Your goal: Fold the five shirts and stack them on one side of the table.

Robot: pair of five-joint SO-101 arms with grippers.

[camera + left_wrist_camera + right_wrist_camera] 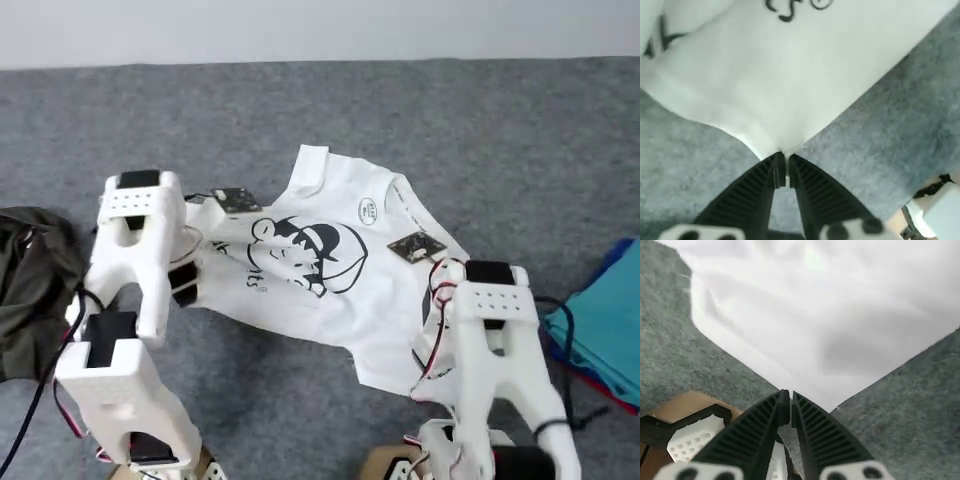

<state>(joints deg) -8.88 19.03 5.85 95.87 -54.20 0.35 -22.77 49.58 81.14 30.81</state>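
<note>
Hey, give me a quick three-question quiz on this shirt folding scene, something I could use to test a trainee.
1. True or false: the white shirt lies on the grey table with its print facing up.
2. Which shirt lies bunched at the table's edge nearest the left gripper? A. a yellow shirt B. a dark olive shirt C. a striped shirt
3. What are the left gripper and the right gripper both shut on?
Key: 1 true; 2 B; 3 the edge of the white shirt.
</note>
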